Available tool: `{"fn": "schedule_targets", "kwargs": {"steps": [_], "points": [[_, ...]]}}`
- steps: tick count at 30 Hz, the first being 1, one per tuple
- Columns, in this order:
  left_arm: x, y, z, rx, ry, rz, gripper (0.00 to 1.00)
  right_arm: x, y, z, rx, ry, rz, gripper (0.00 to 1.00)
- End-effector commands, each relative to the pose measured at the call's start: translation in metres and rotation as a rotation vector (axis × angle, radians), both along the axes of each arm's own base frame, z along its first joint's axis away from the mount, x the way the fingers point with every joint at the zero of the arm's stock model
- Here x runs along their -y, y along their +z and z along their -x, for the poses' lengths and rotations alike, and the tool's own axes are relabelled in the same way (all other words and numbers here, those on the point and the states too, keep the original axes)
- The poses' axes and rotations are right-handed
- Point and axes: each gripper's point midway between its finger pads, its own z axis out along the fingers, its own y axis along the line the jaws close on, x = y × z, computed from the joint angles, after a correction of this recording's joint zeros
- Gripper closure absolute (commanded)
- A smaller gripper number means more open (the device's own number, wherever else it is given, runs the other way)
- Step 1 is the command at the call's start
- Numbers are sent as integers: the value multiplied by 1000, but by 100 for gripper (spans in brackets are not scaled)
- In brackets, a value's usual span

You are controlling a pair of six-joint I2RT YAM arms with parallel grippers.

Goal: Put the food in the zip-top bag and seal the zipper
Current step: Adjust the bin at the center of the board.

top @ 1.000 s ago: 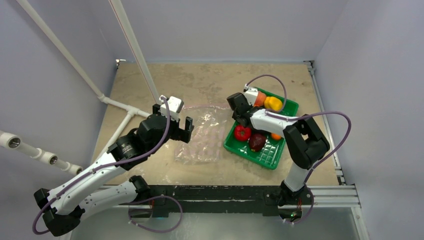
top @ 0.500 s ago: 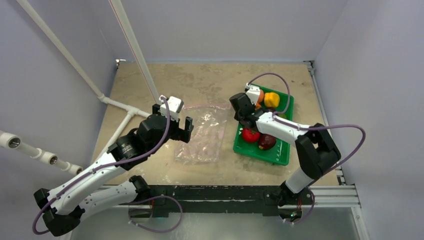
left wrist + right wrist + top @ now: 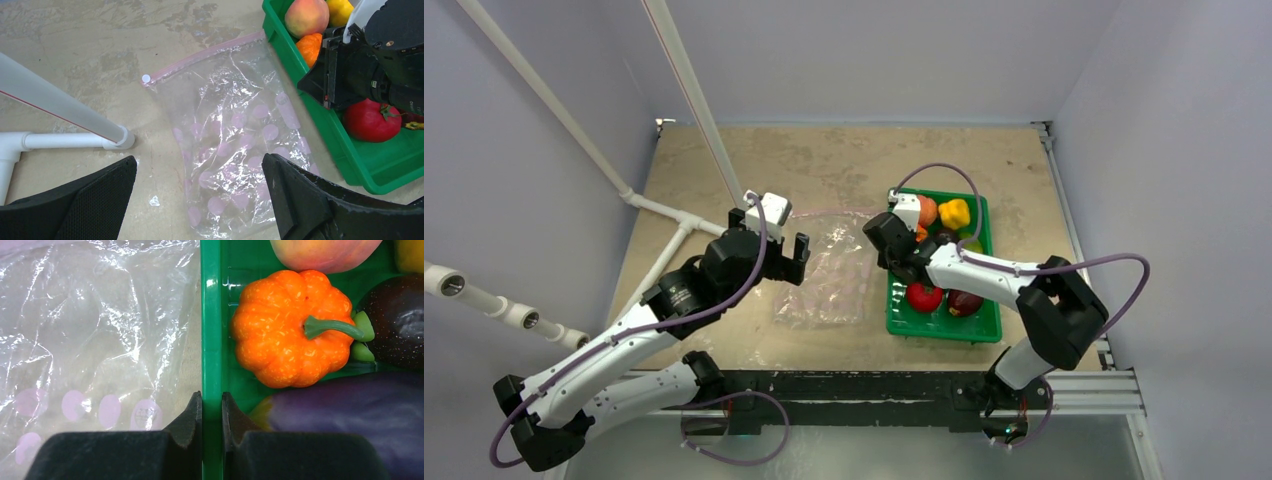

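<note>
From high behind the near edge we look down on the whole table (image 3: 724, 170). Our left wrist view hangs above the zip-top bag (image 3: 235, 145); the right wrist view hugs the wall of the green tray (image 3: 211, 315) (very close). All three share bag and tray.

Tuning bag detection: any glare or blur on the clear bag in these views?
Top external: zip-top bag faint, low contrast against the table. Left wrist: sharp, scattered crinkle highlights, pink zipper clear. Right wrist: strong white glare on the film; pumpkin and green tray rim in focus.
</note>
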Motion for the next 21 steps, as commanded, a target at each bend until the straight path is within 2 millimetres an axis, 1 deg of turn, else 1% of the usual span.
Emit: {"fn": "schedule_targets", "kwargs": {"steps": [1, 4, 7, 8, 10, 11, 13, 15, 21], "points": [[-4, 0, -2, 6, 19, -8, 2, -2, -6, 3, -28, -20, -20, 100], [-3, 0, -3, 6, 19, -9, 2, 0, -18, 5, -57, -31, -3, 100], [-2, -1, -3, 2, 15, -11, 2, 3, -28, 5, -71, -48, 16, 94], [-2, -2, -2, 2, 14, -12, 2, 4, -31, 5, -76, -56, 23, 90], [-2, -1, -3, 2, 13, -10, 2, 6, -34, 5, -79, -67, 31, 85], [-2, -1, -2, 2, 12, -10, 2, 6, -32, 4, -77, -70, 30, 81], [-1, -2, -2, 2, 9, -12, 2, 6, -26, 3, -66, -74, 25, 76], [-1, -1, -2, 3, 7, -12, 2, 5, -16, 1, -49, -80, 14, 69], [-2, -1, -2, 5, 7, -9, 2, -3, 35, -11, 39, -80, -59, 54]]}}
